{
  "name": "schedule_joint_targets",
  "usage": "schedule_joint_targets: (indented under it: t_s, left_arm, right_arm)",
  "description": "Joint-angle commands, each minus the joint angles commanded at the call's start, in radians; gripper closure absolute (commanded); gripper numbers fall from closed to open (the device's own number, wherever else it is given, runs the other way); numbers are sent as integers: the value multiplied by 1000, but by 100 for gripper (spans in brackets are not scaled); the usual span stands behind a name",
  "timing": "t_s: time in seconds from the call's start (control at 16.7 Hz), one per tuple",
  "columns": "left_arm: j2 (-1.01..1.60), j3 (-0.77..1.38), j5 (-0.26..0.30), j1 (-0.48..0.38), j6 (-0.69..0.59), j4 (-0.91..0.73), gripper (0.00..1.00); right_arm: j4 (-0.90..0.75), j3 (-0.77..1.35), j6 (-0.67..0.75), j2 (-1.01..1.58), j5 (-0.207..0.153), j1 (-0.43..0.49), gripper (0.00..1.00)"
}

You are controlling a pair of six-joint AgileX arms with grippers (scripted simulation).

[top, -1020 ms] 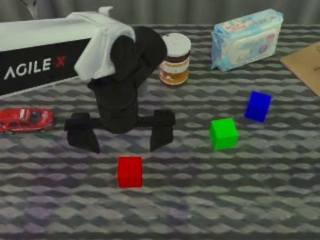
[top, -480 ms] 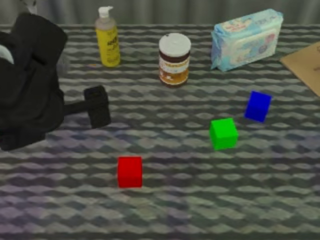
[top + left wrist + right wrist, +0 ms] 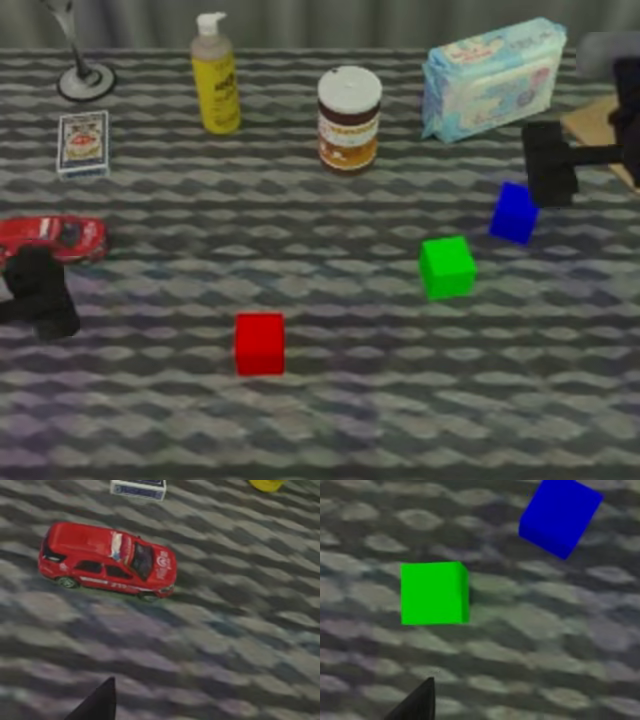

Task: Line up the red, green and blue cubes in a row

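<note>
Red cube sitting nearest, alone toward front centre. Green cube lying further back to right, blue cube just beyond it. Right gripper hovering beside blue cube, finger state unclear. Left gripper idling near toy car, unclear too. Judging: row not yet formed; next move needing descent onto green or blue.

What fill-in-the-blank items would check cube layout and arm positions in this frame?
1. The cube nearest the right gripper is the ____ cube.
2. The green cube lies between the blue cube and the ____ cube.
3. The left gripper sits at the table's left edge, just in front of the red toy ____.
4. The jar stands between the yellow bottle and the pack of ____.

Missing words: blue; red; car; wipes
</note>
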Motion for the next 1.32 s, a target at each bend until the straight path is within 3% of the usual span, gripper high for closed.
schedule_joint_targets:
  t_s: [0.36, 0.6, 1.08, 1.32]
  left_arm:
    - [-420, -304, 17, 118, 215, 248, 0]
    - [-587, -401, 29, 156, 320, 365, 0]
    - [-633, -421, 32, 162, 349, 395, 0]
    - [-633, -421, 32, 162, 349, 395, 0]
  right_arm:
    - [-272, 427, 71, 503, 0, 110, 0]
    - [-369, 605, 99, 700, 2, 153, 0]
    - [-386, 644, 105, 741, 3, 158, 0]
    - [-272, 570, 105, 779, 4, 161, 0]
